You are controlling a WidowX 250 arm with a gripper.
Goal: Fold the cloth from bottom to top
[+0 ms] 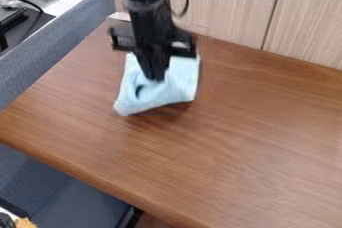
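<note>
Gripper (155,79) of mine pinches the light blue cloth (180,79), near the far left corner of the desk (247,142).

My fingers point down and look closed together on the cloth, which makes a small dark hollow just beside their tips; under its near edge, toward the front of the desk, I see a dark shadow, so I think this part is a little raised. By my judgement, the step in hand is the folding itself: the bottom side is to be carried over to the top. For the next move I should bring the held part toward the far edge of the desk, lay it down flat, and only then release, carefully, so that it does not slip back.
</note>
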